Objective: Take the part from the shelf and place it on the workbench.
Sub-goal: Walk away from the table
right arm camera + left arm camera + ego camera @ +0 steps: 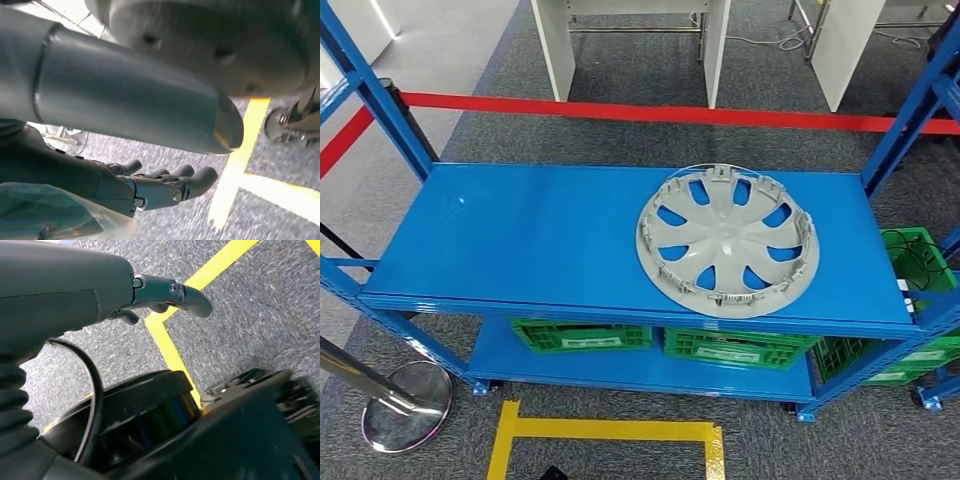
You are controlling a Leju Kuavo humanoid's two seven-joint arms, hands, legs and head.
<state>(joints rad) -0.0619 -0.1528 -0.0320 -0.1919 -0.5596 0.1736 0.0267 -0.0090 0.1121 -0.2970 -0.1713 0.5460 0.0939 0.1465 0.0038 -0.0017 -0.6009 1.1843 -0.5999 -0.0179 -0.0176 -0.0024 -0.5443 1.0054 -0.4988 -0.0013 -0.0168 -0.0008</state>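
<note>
The part (727, 240), a grey hubcap, lies flat on the top board of the blue shelf (524, 240), over toward the right end, its clips and ribbed inner face turned up. Nothing touches it. Below, on the lower board, two green crates (580, 335) sit side by side, and a third green crate (916, 260) stands just past the shelf's right post. A red barrier tape (660, 113) runs across behind the shelf, a yellow floor line (607, 430) marks the carpet in front, and a chrome stanchion base (407, 405) sits at the near left.

Down at the left wrist, the left hand (151, 292) hangs over grey carpet and yellow tape, fingers loosely bent, gripping nothing. The right hand (162, 185) (thick grey thumb across the frame) shows dark fingers extended with a slight curl, nothing between them as far as this blurred picture lets me judge. Both hands are well away from the hubcap.
</note>
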